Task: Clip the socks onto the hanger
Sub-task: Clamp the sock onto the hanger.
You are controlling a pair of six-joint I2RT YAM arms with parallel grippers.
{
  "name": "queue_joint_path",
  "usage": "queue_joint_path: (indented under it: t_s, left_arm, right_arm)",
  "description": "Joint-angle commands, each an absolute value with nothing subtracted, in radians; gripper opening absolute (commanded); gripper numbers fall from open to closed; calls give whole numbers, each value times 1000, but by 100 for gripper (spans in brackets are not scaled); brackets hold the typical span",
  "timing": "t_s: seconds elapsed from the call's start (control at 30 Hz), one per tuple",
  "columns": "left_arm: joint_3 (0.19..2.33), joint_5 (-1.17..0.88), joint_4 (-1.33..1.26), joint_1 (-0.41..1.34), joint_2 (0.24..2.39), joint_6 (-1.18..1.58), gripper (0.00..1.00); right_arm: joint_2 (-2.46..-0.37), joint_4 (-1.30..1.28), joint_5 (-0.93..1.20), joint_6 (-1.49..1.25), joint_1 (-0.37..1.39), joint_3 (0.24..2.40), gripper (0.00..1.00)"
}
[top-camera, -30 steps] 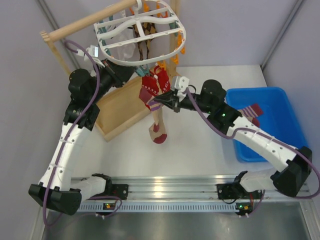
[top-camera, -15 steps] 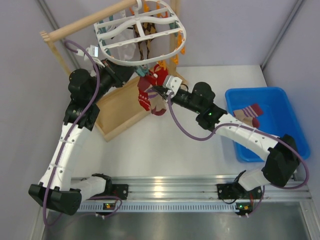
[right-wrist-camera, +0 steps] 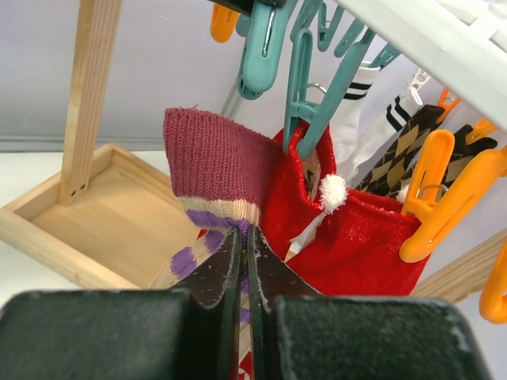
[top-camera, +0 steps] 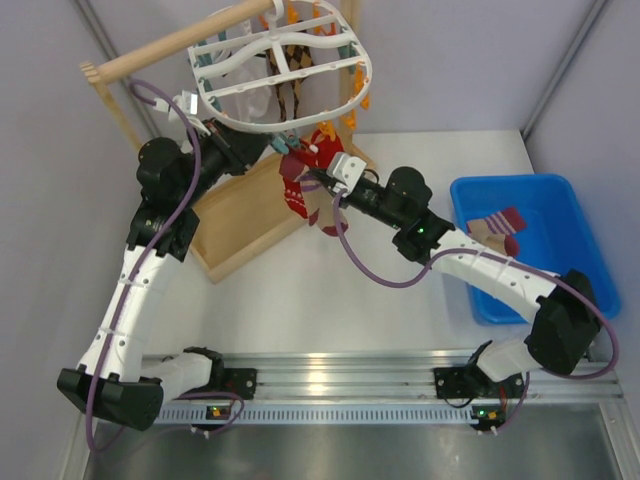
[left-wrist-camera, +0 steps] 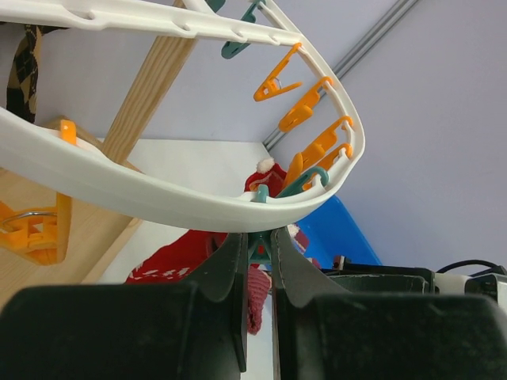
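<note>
The white hanger [top-camera: 357, 48] hangs from the wooden rod, with orange and teal clips dangling from it. My left gripper [left-wrist-camera: 257, 237] is under its rim [left-wrist-camera: 119, 178], shut on a teal clip [left-wrist-camera: 262, 252]. My right gripper [right-wrist-camera: 242, 233] is shut on a striped sock [right-wrist-camera: 212, 154] with a maroon cuff and beige and purple bands. It holds the cuff up just left of a red sock [right-wrist-camera: 364, 237], which hangs from another teal clip [right-wrist-camera: 299, 91]. From above, the right gripper [top-camera: 312, 178] sits below the hanger's front edge, and the striped sock [top-camera: 328, 218] droops under it.
A wooden rod [top-camera: 180, 42] and wooden tray [top-camera: 235, 235] stand at the back left under the hanger. A blue bin [top-camera: 545, 200] at the right holds another striped sock [top-camera: 500, 222]. Argyle and white socks [right-wrist-camera: 412, 142] hang further back on the hanger.
My right arm has moved the striped sock a little toward the back, just under the hanger's clips. The left arm has stayed put.
</note>
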State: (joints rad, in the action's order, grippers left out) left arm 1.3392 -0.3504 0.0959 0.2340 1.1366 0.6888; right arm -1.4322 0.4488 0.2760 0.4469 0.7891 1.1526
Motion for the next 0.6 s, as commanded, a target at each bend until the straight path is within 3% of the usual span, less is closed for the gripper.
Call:
queue_joint_path:
  t_s: [0.0,0.57]
  left_arm:
    - [1364,-328,106,225,1121,660,0]
    - [1362,-351,129,225,1121,647,0]
  right_arm:
    - [-1385,517,265,457,795,1157,0]
    - [-1404,517,265,445,799,1206,0]
